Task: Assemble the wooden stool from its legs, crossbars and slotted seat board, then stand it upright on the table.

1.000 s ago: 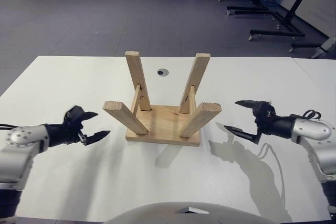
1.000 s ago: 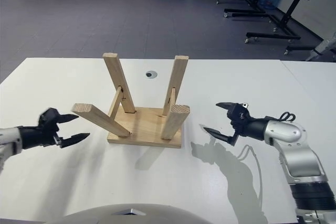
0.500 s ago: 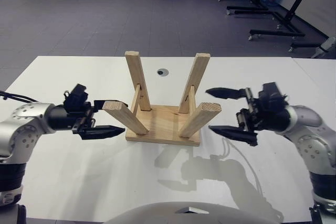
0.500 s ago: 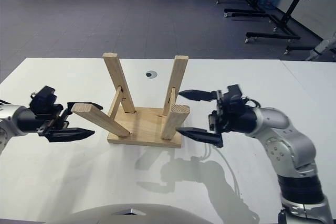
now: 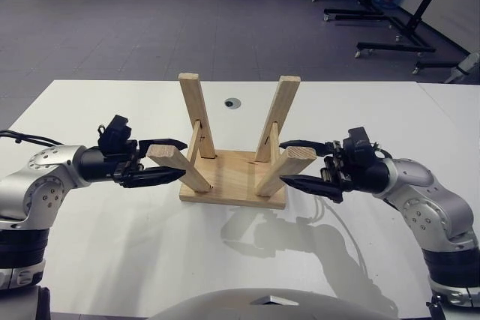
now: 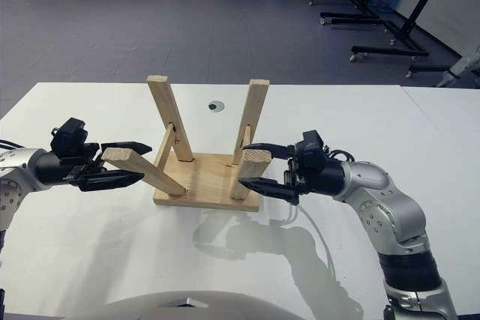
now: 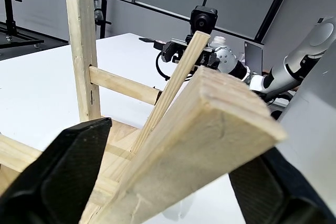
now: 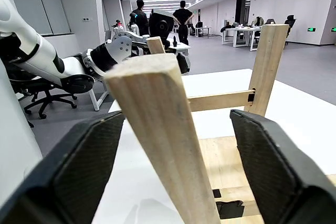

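Here, stool (image 5: 234,182) inverted; left gripper (image 5: 180,158), right gripper (image 5: 283,161) spread wide, straddling near legs (image 5: 196,178)

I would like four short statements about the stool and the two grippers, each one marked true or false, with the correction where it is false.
1. The stool is upside down: its seat board lies flat on the table and its legs point up. True.
2. The left gripper is shut and rests on the table. False: it is open, its fingers either side of the near left leg, above the table.
3. The right gripper is open around the end of the near right leg. True.
4. One leg lies loose on the table. False: all four legs stand in the seat board.
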`<state>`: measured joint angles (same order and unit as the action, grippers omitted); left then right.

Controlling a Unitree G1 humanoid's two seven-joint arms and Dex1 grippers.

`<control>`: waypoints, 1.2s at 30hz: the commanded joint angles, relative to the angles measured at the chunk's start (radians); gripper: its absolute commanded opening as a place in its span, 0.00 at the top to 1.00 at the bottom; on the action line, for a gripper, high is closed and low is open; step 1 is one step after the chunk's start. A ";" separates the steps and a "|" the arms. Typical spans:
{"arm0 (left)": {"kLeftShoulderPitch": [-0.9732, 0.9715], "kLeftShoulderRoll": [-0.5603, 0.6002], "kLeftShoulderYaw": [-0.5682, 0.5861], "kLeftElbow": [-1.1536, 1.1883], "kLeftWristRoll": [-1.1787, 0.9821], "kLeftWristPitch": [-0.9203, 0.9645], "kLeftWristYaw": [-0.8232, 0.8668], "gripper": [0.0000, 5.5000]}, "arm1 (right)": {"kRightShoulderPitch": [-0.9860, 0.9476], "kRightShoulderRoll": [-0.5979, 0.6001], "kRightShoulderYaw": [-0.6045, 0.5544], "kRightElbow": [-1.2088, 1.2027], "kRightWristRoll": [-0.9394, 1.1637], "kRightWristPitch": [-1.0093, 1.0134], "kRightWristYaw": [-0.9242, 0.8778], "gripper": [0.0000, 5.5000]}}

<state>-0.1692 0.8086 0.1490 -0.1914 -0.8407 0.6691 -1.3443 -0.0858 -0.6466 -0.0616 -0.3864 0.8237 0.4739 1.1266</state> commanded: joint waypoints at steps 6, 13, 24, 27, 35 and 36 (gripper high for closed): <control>0.020 0.003 -0.008 -0.021 0.022 -0.022 -0.003 0.58 | -0.012 0.003 0.026 0.004 -0.041 -0.018 0.011 0.65; 0.040 0.001 -0.010 -0.053 -0.013 0.012 0.002 0.69 | -0.027 0.000 0.010 0.017 -0.024 -0.016 0.017 0.77; -0.116 0.072 0.135 -0.098 -0.512 0.421 0.255 0.70 | -0.152 -0.137 -0.144 0.010 0.436 0.414 -0.172 0.79; -0.197 0.079 0.148 0.011 -0.714 0.510 0.413 0.70 | -0.259 -0.164 -0.168 0.118 0.623 0.545 -0.287 0.80; -0.266 0.024 0.015 0.211 -0.901 0.591 0.792 0.70 | -0.455 -0.091 -0.046 0.410 0.705 0.780 -0.540 0.80; -0.262 0.015 0.004 0.211 -0.901 0.593 0.819 0.70 | -0.457 -0.072 -0.030 0.417 0.689 0.792 -0.559 0.80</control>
<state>-0.4228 0.8359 0.1787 0.0182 -1.7441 1.2363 -0.5730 -0.5157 -0.7457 -0.1174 0.0128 1.5527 1.2439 0.6255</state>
